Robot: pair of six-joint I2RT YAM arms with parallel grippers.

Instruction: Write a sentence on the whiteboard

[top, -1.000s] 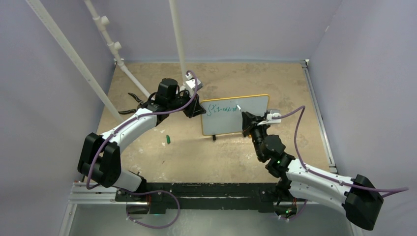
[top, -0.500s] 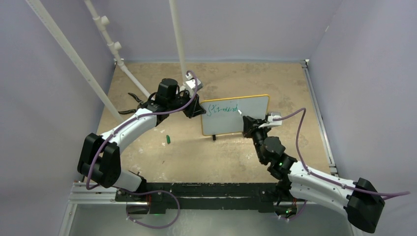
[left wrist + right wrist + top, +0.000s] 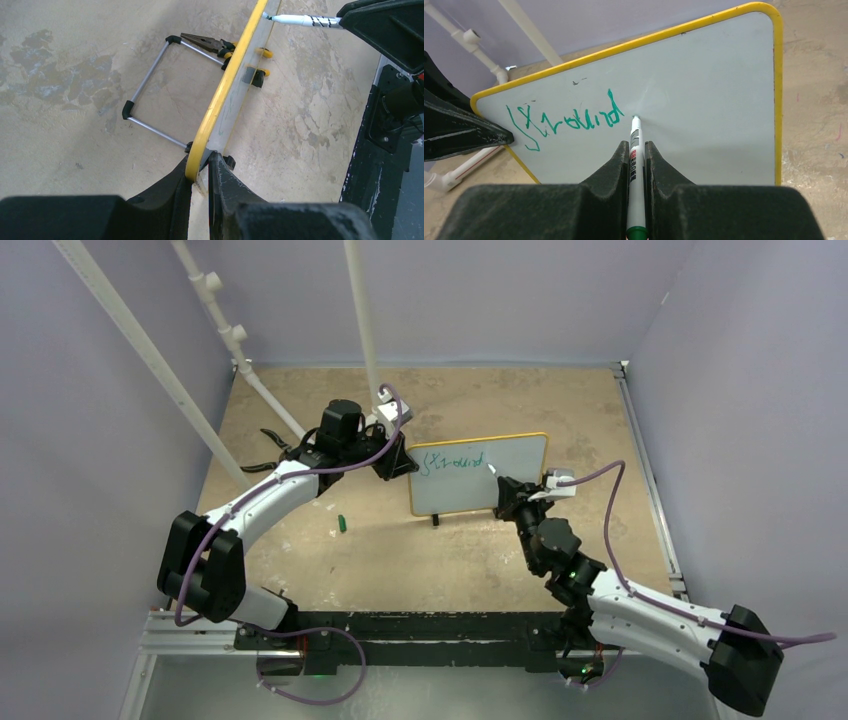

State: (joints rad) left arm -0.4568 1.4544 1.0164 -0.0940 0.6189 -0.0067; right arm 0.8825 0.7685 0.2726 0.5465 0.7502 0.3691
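The whiteboard (image 3: pixel 470 492), yellow-framed, stands upright mid-table. One line of green handwriting, the sentence (image 3: pixel 453 461), runs along its upper left. My left gripper (image 3: pixel 405 466) is shut on the board's left edge; the left wrist view shows its jaws (image 3: pixel 200 162) pinching the yellow frame (image 3: pixel 225 85). My right gripper (image 3: pixel 505 492) is shut on a white green-ink marker (image 3: pixel 492 471). In the right wrist view the marker (image 3: pixel 636 145) sits between my gripper's jaws (image 3: pixel 637 150), with its tip against the board (image 3: pixel 714 100) just right of the sentence's (image 3: pixel 569 120) last letter.
A green marker cap (image 3: pixel 341 523) lies on the table left of the board. Black pliers (image 3: pixel 268 452) lie at the far left by white pipes (image 3: pixel 225 335). A wire stand (image 3: pixel 150 95) props the board from behind. Purple walls enclose the table.
My right gripper has shifted a little right and down along the board with the marker, and the green line has grown by a letter or so. My left arm has not moved.
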